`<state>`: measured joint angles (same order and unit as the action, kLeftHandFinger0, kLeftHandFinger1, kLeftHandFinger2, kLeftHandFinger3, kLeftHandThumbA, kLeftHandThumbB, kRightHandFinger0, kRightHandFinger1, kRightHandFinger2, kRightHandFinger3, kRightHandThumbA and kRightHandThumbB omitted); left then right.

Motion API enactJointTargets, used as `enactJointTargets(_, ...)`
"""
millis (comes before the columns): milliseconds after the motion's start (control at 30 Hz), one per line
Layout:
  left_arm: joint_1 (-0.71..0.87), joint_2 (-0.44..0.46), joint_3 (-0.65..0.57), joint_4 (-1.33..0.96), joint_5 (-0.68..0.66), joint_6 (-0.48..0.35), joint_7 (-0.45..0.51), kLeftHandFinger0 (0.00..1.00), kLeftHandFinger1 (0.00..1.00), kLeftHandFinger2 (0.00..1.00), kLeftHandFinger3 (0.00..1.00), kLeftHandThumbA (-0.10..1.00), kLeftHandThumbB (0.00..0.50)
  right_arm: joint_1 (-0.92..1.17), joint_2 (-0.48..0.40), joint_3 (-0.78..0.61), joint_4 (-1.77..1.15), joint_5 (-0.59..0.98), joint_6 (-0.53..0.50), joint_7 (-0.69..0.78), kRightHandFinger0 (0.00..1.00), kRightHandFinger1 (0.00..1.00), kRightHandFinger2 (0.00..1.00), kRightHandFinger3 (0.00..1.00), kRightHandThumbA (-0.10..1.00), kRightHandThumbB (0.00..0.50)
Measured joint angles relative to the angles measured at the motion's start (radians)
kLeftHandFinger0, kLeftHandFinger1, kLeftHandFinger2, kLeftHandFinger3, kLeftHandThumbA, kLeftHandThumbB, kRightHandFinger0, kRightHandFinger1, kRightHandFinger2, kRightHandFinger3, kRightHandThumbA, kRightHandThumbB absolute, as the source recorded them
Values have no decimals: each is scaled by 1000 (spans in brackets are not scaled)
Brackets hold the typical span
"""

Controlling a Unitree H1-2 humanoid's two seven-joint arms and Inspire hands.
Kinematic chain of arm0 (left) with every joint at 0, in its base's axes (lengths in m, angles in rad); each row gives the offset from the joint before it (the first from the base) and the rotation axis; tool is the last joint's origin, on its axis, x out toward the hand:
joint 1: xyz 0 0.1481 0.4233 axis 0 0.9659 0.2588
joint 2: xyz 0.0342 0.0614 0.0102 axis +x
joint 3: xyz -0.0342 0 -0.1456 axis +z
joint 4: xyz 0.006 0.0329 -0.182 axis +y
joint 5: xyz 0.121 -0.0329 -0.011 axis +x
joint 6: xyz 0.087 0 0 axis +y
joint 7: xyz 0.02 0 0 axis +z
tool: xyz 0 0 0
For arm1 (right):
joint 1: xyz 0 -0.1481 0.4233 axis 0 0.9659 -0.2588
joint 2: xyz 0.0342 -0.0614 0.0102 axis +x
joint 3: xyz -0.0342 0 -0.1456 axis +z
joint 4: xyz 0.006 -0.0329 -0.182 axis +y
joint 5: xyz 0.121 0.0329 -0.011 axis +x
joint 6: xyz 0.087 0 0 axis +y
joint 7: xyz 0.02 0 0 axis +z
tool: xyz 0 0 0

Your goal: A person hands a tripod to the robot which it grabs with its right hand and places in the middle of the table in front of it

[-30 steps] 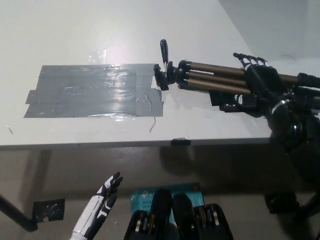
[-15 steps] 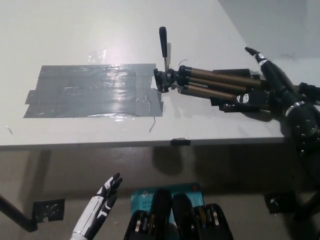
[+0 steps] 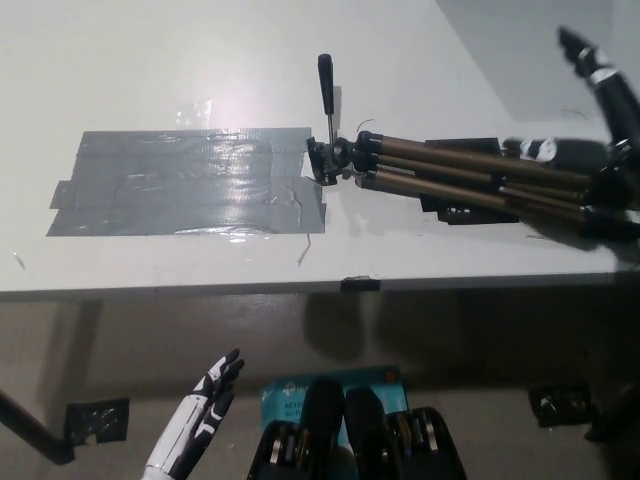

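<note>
Tripod [image 3: 440, 168] lies on table [image 3: 150, 60], legs beside the splayed right robot hand [image 3: 610, 110]

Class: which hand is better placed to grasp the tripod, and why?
Right: the black right hand is open at the tripod legs; the white left hand sits below the table edge.

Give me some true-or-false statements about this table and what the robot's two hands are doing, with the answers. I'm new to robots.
1. The tripod lies on its side on the table. True.
2. The black right hand is clamped around the tripod's legs. False: it is open, with its fingers spread, at the picture's upper right.
3. The tripod's head sits at the right edge of the grey tape patch. True.
4. The white left hand rests on the tabletop. False: it shows at the lower left, below the table's front edge, holding nothing.
</note>
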<state>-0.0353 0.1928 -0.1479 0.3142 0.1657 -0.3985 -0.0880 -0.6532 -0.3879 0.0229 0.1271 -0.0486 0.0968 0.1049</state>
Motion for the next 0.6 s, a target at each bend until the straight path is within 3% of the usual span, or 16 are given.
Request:
enactJointTargets(200,-9,0,0,0,0,1,0,1000,1000,1000,1000,1000,359,16,-7,-36,-159,55,6,0,1000,1000,1000,1000,1000,500)
enactJointTargets(233,-13,0,-1,0,0,1,0,1000,1000,1000,1000,1000,359,27,-6,-40,-202,66,8,-1,1000,1000,1000,1000,1000,459)
enactJointTargets(333,-20,0,-1,1,0,1,0,1000,1000,1000,1000,1000,359,74,5,-40,-306,80,10,-1,1000,1000,1000,1000,1000,404)
enactJointTargets(367,-23,0,-1,1,0,1,0,1000,1000,1000,1000,1000,358,94,11,-39,-338,83,10,-1,1000,1000,1000,1000,1000,461)
enactJointTargets(433,-26,0,-1,1,0,1,0,1000,1000,1000,1000,1000,358,140,25,-36,-402,94,10,-1,1000,1000,1000,1000,1000,500)
enactJointTargets(500,-26,0,-1,1,0,1,0,1000,1000,1000,1000,1000,360,181,43,-32,-454,104,10,-2,1000,1000,1000,1000,1000,482)
enactJointTargets(600,-29,0,-3,1,0,1,0,1000,1000,1000,1000,1000,357,305,100,-2,-578,125,5,-2,1000,1000,1000,1000,1000,411)
